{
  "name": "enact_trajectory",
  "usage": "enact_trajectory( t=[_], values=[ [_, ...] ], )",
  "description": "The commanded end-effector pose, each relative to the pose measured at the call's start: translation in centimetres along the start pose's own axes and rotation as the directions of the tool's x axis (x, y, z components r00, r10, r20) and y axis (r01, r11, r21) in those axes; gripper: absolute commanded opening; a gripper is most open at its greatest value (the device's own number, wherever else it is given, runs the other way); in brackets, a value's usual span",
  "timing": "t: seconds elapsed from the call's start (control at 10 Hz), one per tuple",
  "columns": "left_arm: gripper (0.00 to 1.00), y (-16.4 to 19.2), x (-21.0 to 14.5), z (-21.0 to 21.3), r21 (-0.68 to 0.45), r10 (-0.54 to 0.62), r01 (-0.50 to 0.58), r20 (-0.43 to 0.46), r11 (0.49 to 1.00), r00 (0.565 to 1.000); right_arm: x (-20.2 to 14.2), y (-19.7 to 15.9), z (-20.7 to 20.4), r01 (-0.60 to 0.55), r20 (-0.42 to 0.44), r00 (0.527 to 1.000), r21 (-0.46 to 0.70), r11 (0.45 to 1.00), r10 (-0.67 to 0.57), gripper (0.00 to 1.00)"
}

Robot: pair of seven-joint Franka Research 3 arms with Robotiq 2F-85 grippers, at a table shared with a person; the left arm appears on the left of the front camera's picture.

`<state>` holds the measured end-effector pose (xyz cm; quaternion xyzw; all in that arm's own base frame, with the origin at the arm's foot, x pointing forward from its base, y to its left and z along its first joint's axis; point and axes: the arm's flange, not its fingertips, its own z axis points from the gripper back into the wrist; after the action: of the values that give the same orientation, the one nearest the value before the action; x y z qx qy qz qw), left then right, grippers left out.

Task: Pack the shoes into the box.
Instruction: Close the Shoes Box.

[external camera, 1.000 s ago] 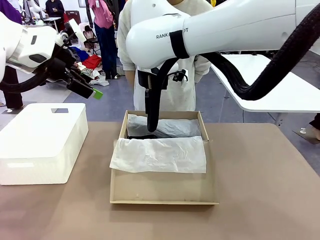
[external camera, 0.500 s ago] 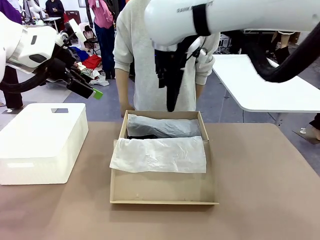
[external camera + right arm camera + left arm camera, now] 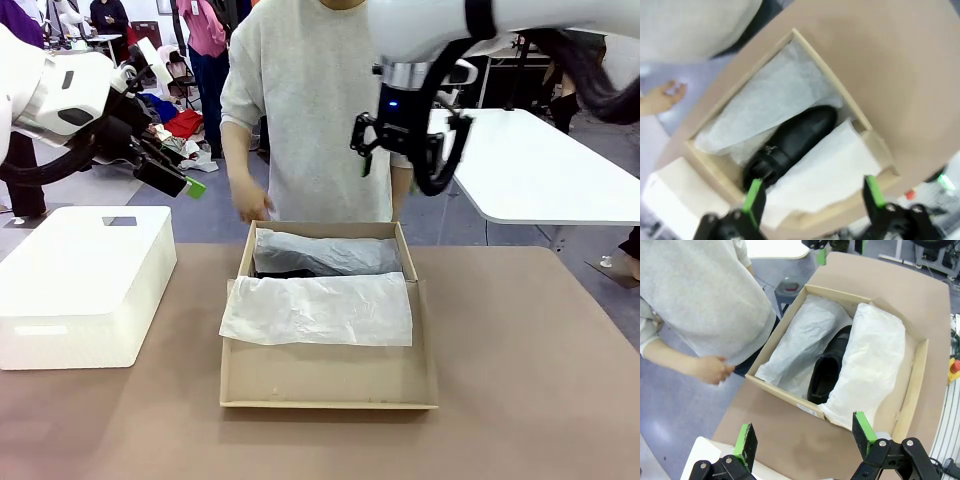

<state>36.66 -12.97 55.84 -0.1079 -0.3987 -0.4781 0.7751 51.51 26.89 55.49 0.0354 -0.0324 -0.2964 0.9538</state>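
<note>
Inside the box (image 3: 330, 378), in the middle of the brown table (image 3: 540, 380), most of the contents lie under white tissue paper (image 3: 320, 308). Two sheets can be counted: one is folded over the near half, and a second, more crumpled sheet lies along the far wall. From the front, only a thin dark sliver shows in the gap between them. The wrist views show this to be one glossy black shoe (image 3: 827, 375) lying lengthwise. Its toe and upper are bare, a small buckle is just visible on its side, and its edges are tucked under the paper. Whether a second shoe lies beneath either sheet cannot be told. The right wrist view is blurred, so finer detail of the shoe is lost there.

One white foam box (image 3: 85, 285) stands on the table to the left, well apart from the cardboard one. Its lid is on and its inside is hidden.

The left gripper (image 3: 804, 434) hangs high above the table's left side with its jaws spread wide and nothing between them. The right gripper (image 3: 814, 191) hovers above the far right of the box, also spread wide and empty.

One person stands at the far edge, cut off at the shoulders, with one hand (image 3: 250, 207) just beyond the box's far left corner
</note>
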Motion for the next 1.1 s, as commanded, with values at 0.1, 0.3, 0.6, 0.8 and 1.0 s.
enact_trajectory(
  t=[0.1, 0.3, 0.6, 0.8, 1.0],
  values=[
    [1.0, 0.1, 0.0, 0.0, -0.009, 0.004, -0.003, 0.009, 1.0, 1.0, 2.2, -4.7, -0.5, -0.331, 0.043, 0.942, -0.046, 0.942, 0.333, 1.0],
    [1.0, 0.1, 0.0, 0.0, -0.009, 0.004, -0.003, 0.009, 1.0, 1.0, 1.8, -5.1, -1.2, -0.336, 0.042, 0.94, -0.03, 0.941, 0.337, 1.0],
    [1.0, 0.1, 0.0, 0.0, -0.009, 0.004, -0.003, 0.009, 1.0, 1.0, 2.6, -4.1, -0.4, -0.313, 0.002, 0.95, -0.054, 0.948, 0.313, 1.0],
    [1.0, 0.1, 0.0, 0.0, -0.009, 0.004, -0.003, 0.009, 1.0, 1.0, 2.6, -4.1, -0.4, -0.313, 0.002, 0.95, -0.054, 0.948, 0.313, 1.0],
    [1.0, 0.1, 0.0, 0.0, -0.009, 0.004, -0.003, 0.009, 1.0, 1.0, 2.6, -4.1, -0.4, -0.313, 0.002, 0.95, -0.054, 0.948, 0.313, 1.0]
  ],
)
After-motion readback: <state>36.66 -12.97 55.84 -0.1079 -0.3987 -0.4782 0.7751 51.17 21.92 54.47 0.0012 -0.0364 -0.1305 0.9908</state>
